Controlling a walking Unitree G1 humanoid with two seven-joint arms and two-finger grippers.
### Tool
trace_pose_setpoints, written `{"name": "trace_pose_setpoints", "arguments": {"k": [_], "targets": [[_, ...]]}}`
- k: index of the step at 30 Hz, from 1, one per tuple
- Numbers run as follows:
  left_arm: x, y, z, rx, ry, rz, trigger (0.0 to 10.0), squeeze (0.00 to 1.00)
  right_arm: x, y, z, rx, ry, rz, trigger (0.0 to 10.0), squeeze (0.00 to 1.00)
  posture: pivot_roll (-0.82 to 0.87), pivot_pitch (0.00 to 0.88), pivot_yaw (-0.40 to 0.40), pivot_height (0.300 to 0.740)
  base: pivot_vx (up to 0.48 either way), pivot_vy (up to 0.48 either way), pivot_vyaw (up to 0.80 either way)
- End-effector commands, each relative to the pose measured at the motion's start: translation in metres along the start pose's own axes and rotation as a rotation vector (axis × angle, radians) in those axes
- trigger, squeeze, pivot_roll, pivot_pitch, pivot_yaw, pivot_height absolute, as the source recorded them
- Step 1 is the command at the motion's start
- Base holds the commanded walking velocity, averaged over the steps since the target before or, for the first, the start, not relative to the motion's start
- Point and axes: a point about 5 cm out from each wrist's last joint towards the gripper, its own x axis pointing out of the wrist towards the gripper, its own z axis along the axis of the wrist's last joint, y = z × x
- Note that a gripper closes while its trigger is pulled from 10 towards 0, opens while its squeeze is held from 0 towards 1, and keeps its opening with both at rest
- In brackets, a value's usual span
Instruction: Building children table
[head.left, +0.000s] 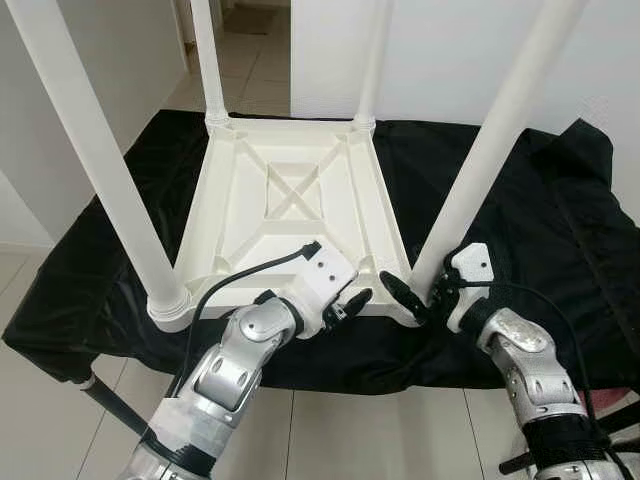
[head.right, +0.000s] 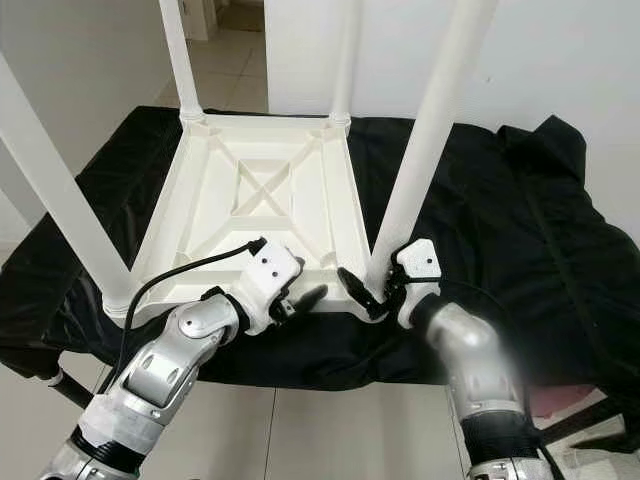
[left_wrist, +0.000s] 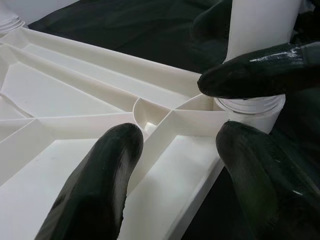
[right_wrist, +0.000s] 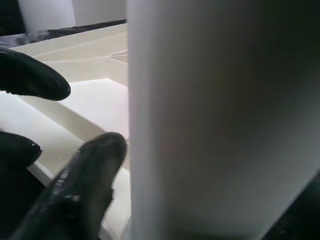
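Note:
A white plastic children's table (head.left: 290, 200) lies upside down on a black cloth (head.left: 530, 200), with all of its white legs standing up. My left gripper (head.left: 348, 304) is open at the near rim of the tabletop, one finger (left_wrist: 100, 175) over the ribbed underside and the other past the edge. My right gripper (head.left: 420, 295) is shut on the base of the near right leg (head.left: 490, 150), where the leg meets its corner socket (left_wrist: 250, 107). One right finger (right_wrist: 85, 190) presses on that leg; the other is hidden behind it.
The near left leg (head.left: 100, 170) rises steeply close to my left arm. Two far legs (head.left: 207, 60) stand by a white wall and a doorway. Tiled floor lies below the cloth's front edge. A black rod (head.left: 110, 400) sticks out at lower left.

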Motion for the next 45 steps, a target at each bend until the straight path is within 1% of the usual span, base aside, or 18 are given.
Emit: {"name": "trace_pose_setpoints", "arguments": {"k": [1,6,13,14,18,21,22,24,28,30,31,32,34,38,40,44,45], "targets": [[0.000,0.003,0.000,0.007,0.001,0.044,10.0,0.00,0.000,-0.002,-0.001,-0.002,0.007,0.017,0.0,0.00,-0.02,0.035,-0.021,0.740,0.000,0.000,0.00],[0.000,0.004,0.000,0.009,0.002,0.046,10.0,0.00,-0.002,-0.007,-0.004,-0.007,0.020,0.024,0.0,0.00,-0.02,0.037,-0.021,0.740,0.000,0.000,0.00],[0.001,0.003,0.001,0.007,0.000,0.044,10.0,0.00,-0.003,-0.008,-0.006,-0.003,0.019,0.017,0.0,0.00,-0.02,0.039,-0.021,0.740,0.000,0.000,0.00],[0.001,0.003,0.001,0.006,-0.002,0.042,10.0,0.00,-0.004,-0.007,-0.006,0.008,0.025,0.011,10.0,0.00,-0.03,0.039,-0.021,0.740,0.000,0.000,0.00],[0.001,0.002,0.001,0.006,-0.002,0.040,10.0,0.00,-0.003,-0.006,-0.006,0.023,0.018,-0.004,10.0,0.00,-0.03,0.041,-0.022,0.740,0.000,0.000,0.00],[0.001,0.001,0.000,0.004,0.000,0.037,10.0,0.00,-0.002,-0.004,-0.003,0.045,-0.015,-0.109,10.0,0.00,-0.03,0.045,-0.022,0.740,0.000,0.000,0.00],[0.001,0.001,0.000,0.004,0.000,0.037,10.0,0.00,-0.002,-0.004,-0.003,0.045,-0.015,-0.109,10.0,0.00,-0.03,0.045,-0.022,0.740,0.000,0.000,0.00],[0.001,0.000,0.000,-0.001,-0.001,0.036,10.0,0.00,0.001,0.000,-0.003,0.071,-0.032,-0.186,10.0,0.00,-0.03,0.047,-0.025,0.740,0.000,0.000,0.00],[0.001,0.000,0.000,0.000,0.000,0.037,10.0,0.00,0.003,0.004,-0.004,0.077,-0.016,-0.230,10.0,0.00,-0.03,0.048,-0.027,0.740,0.000,0.000,0.00],[0.001,0.000,0.000,-0.001,-0.001,0.037,10.0,0.00,0.005,0.011,-0.003,0.101,-0.031,-0.286,10.0,0.00,-0.03,0.051,-0.028,0.740,0.000,0.000,0.00],[0.001,0.000,0.000,-0.001,-0.001,0.037,10.0,0.00,0.005,0.011,-0.003,0.101,-0.031,-0.286,10.0,0.00,-0.03,0.051,-0.028,0.740,0.000,0.000,0.00],[0.001,-0.001,0.000,-0.004,-0.002,0.037,10.0,0.00,0.007,0.020,-0.002,0.137,-0.049,-0.340,10.0,0.00,-0.03,0.051,-0.029,0.740,0.000,0.000,0.00],[0.001,-0.001,0.000,-0.006,-0.002,0.037,10.0,0.00,0.009,0.023,-0.001,0.149,-0.052,-0.360,10.0,0.00,-0.03,0.051,-0.029,0.740,0.000,0.000,0.00],[0.001,-0.002,-0.001,-0.005,-0.001,0.035,10.0,0.00,0.012,0.034,0.000,0.244,-0.072,-0.535,10.0,0.00,-0.04,0.048,-0.033,0.740,0.000,0.000,0.00],[0.001,-0.002,-0.001,-0.004,0.001,0.036,10.0,0.00,0.012,0.041,0.003,0.259,-0.083,-0.598,10.0,0.00,-0.03,0.047,-0.036,0.740,0.000,0.000,0.00],[0.001,-0.001,-0.002,-0.005,0.003,0.038,10.0,0.00,0.014,0.047,0.002,0.248,-0.072,-0.617,10.0,0.00,-0.04,0.047,-0.039,0.740,0.000,0.000,0.00],[0.000,-0.001,-0.002,-0.005,0.003,0.039,10.0,0.00,0.016,0.049,0.001,0.266,-0.068,-0.628,10.0,0.00,-0.03,0.047,-0.040,0.740,0.000,0.000,0.00]]}}
